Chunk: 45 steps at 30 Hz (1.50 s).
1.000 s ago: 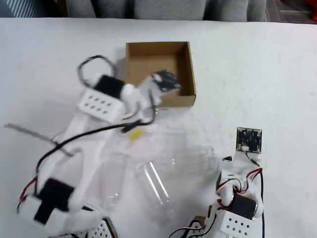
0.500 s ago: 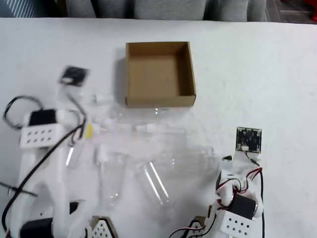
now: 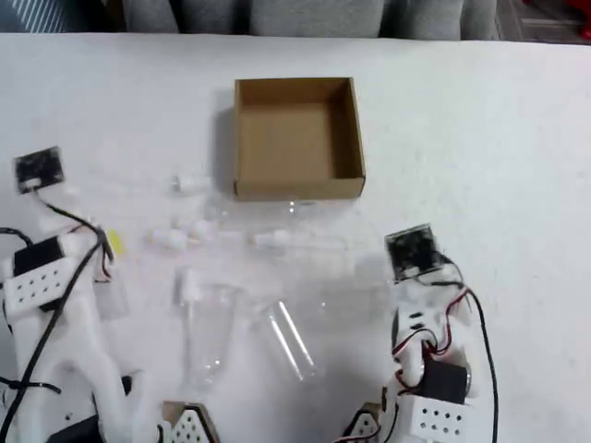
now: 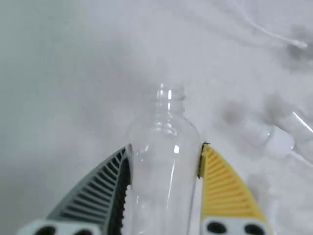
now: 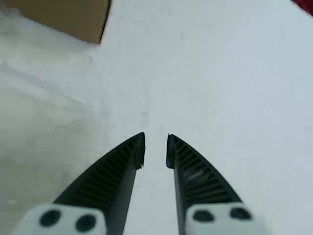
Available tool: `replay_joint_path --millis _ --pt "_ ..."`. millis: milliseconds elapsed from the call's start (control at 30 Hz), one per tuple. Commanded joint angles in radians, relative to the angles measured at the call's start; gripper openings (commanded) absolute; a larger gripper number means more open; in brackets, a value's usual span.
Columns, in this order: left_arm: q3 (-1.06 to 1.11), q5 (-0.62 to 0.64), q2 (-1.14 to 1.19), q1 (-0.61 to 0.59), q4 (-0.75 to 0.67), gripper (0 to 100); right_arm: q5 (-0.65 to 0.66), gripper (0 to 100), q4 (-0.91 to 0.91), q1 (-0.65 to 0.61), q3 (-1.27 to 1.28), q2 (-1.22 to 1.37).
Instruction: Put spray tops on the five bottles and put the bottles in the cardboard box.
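Observation:
My left gripper [image 4: 165, 146] is shut on a clear bottle [image 4: 166, 147], grey finger on one side and yellow finger on the other; the bottle's neck is bare. In the high view this gripper [image 3: 110, 263] sits at the table's left side with the bottle [image 3: 114, 300]. The cardboard box [image 3: 295, 138] stands at the back centre with nothing in it. Clear bottles [image 3: 208, 332] [image 3: 291, 341] lie in front of it. White spray tops [image 3: 189, 185] [image 3: 171, 238] [image 3: 268, 240] lie between box and bottles. My right gripper [image 5: 155, 142] hovers over bare table, almost shut, holding nothing.
The right arm [image 3: 429, 378] stands at the front right, its camera board [image 3: 413, 249] raised. A corner of the box [image 5: 63, 17] shows in the right wrist view. The tabletop [image 3: 480, 138] right of the box is bare white.
The left arm swung from beside the box out to the table's left side, bottle in its grip. The right arm's wrist moved forward and to the left.

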Motion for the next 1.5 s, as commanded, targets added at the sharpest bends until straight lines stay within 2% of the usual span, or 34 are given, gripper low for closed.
replay_joint_path --millis 0,100,267,533,667,933,1067,1133,1300,1467 --pt "-0.011 0.031 -0.036 -0.018 -0.031 4 0.023 5.5 0.010 -0.122 -0.144 0.016" --pt "-0.008 0.029 -0.036 -0.013 -0.035 4 0.025 5.5 0.018 -0.189 -0.264 0.134" --pt "0.009 0.031 -0.030 -0.013 -0.094 4 0.018 5.5 0.042 -0.302 -0.517 0.532" --pt "0.040 0.026 0.002 -0.018 -0.147 4 0.032 6.0 0.203 -0.611 -0.868 1.007" --pt "0.044 0.026 0.001 -0.015 -0.147 4 0.198 6.0 0.240 -0.702 -0.925 1.179" --pt "0.055 0.009 0.001 0.021 -0.153 4 0.364 6.2 0.236 -0.728 -1.039 1.428" --pt "0.057 -0.040 -0.001 0.024 -0.149 4 0.411 13.6 0.236 -0.725 -1.100 1.529" --pt "0.057 -0.043 -0.001 0.025 -0.149 4 0.428 17.0 0.219 -0.727 -1.122 1.573" --pt "0.057 -0.046 -0.001 0.036 -0.153 4 0.448 13.1 0.177 -0.704 -1.149 1.658" --pt "0.057 -0.048 -0.001 0.056 -0.153 4 0.450 14.6 0.122 -0.690 -1.149 1.685"
